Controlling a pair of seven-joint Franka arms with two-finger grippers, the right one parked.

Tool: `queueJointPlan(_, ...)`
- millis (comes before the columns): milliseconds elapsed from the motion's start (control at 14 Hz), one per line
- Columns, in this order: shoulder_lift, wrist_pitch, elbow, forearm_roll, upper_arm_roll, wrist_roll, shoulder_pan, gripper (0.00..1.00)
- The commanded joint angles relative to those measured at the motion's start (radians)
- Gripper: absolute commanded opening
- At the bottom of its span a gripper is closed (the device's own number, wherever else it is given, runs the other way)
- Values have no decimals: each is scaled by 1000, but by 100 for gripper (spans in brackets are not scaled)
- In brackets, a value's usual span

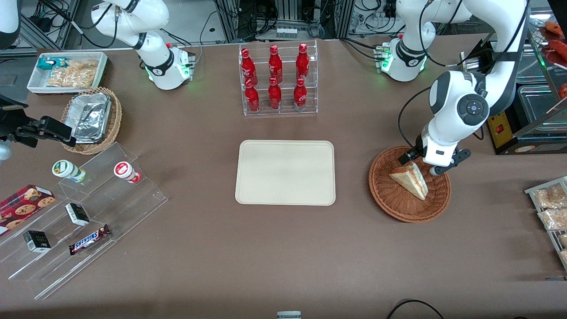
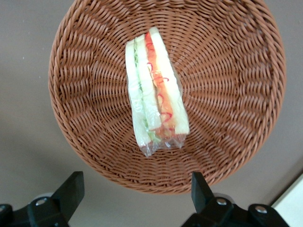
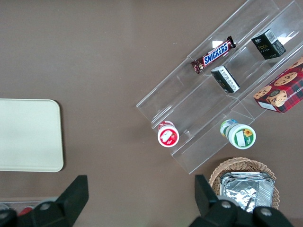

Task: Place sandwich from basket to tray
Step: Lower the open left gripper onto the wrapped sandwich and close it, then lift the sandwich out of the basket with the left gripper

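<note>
Hovering wide-open over the basket, the gripper overlooks the wrapped sandwich.

The sandwich lies in the basket, which sits on the bench beside the tray, toward the working arm's end. The pincer hangs above the basket's rim, its fingers spread apart and touching nothing. A rack of bottles stands farther from the front camera than the tray.
</note>
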Motion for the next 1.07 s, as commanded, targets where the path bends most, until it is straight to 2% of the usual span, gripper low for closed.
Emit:
queueJointPlan(0, 30, 72, -1, -11, 7, -109, -10, 100)
queueJointPlan(214, 57, 124, 2, -11, 9, -247, -3, 100)
queueJointPlan(786, 146, 165, 58, -17, 15, -254, 5, 100)
queueJointPlan(1000, 173, 189, 57, -19, 15, -315, 5, 100)
